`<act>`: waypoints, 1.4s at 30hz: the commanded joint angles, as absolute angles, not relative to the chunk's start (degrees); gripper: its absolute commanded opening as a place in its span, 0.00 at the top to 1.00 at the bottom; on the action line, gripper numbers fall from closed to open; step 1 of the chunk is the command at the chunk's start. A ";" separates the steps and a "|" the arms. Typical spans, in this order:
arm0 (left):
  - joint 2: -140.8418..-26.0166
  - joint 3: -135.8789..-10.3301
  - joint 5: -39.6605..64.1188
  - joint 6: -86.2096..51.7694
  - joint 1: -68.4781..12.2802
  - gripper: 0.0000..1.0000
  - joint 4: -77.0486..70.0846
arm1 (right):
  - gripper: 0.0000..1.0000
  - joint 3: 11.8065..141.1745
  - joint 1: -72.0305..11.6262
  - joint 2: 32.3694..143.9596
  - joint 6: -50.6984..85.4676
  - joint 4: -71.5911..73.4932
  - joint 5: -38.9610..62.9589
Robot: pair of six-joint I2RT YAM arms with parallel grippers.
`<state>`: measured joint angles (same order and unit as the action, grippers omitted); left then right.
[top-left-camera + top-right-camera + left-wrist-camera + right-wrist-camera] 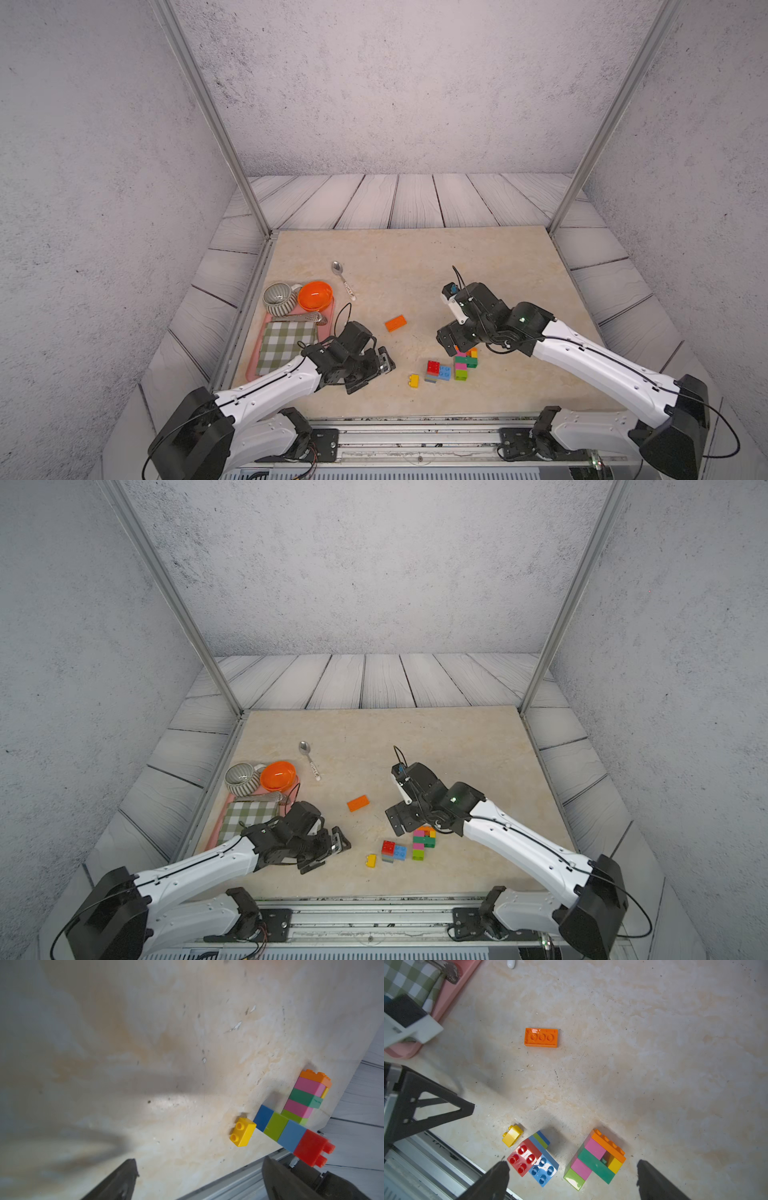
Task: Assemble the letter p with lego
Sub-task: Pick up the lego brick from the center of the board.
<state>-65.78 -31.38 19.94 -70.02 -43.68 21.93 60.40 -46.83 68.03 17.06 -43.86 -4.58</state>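
A joined cluster [464, 365] [423, 842] of lego sits on the table [478, 266], low and right of centre in both top views. It is a column of lime, pink, green, pink and orange, with a yellow piece tucked between the long green and long orange bricks. In the right wrist view the cluster [593, 1159] appears to lie flat, its orange studs pointing sideways.

The right gripper [451, 347] hangs well above the cluster's upper, orange end and hides part of it in a top view. Its fingers are spread wide and clasp nothing. In the right wrist view the gripper [572, 1163] shows as two dark fingertips at the bottom edge, with the cluster between them.

Just left of the cluster stands a red-and-blue stack [438, 370] [533, 1159], with the red brick on top, studs up. Left of that, across a narrow gap, is a small yellow brick [413, 380] [512, 1135]. A long orange brick [395, 323] [541, 1037] lies alone, hollow side up, well apart to the cluster's upper left.

The left gripper [376, 376] sits low over the table, left of the bricks, its jaws wide and empty. The yellow brick is nearest to it, near but not touching. In the left wrist view the gripper [200, 1160] has that brick [243, 1131] just above its fingertips at lower right. A pink tray [249, 372] lies at the far left.
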 commanded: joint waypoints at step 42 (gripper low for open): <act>-98.09 -49.83 26.61 -113.91 -53.26 0.48 22.73 | 0.04 54.06 -42.22 58.26 21.35 -35.74 -0.35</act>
<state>-96.53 -49.60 26.94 -113.58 -53.15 21.91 54.65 -42.54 58.85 20.93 -36.16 -1.43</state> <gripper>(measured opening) 0.524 0.964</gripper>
